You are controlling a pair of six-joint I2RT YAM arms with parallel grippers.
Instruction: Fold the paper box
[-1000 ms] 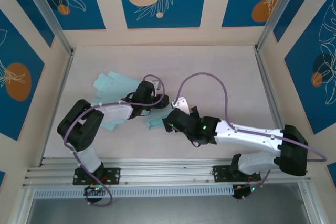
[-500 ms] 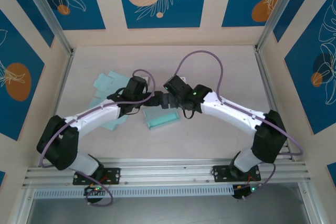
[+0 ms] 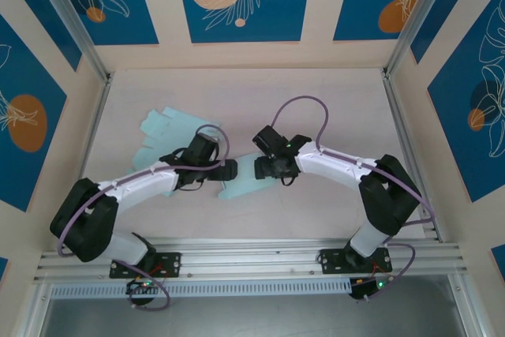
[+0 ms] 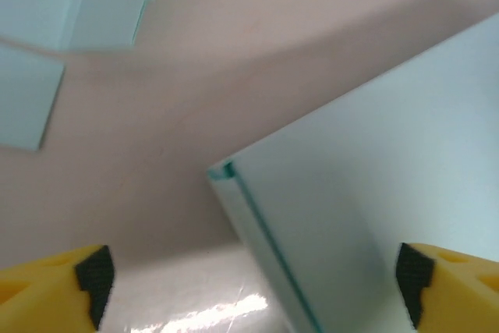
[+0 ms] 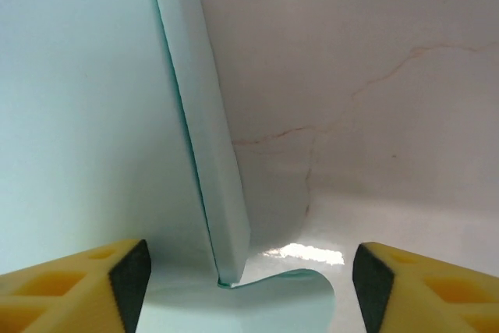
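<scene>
Tabletop, pale marbled: one teal paper box near centre; flat teal paper blanks at 10 o'clock.

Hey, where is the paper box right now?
In the top view, the paper box lies mid-table between the left end effector and the right end effector, with flat paper sheets farther left.

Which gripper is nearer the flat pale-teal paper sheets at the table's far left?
Left. The left gripper sits just right of the flat pale-teal paper sheets, its arm crossing them; the right gripper is farther right, beyond the partly folded pale-teal paper box.
</scene>
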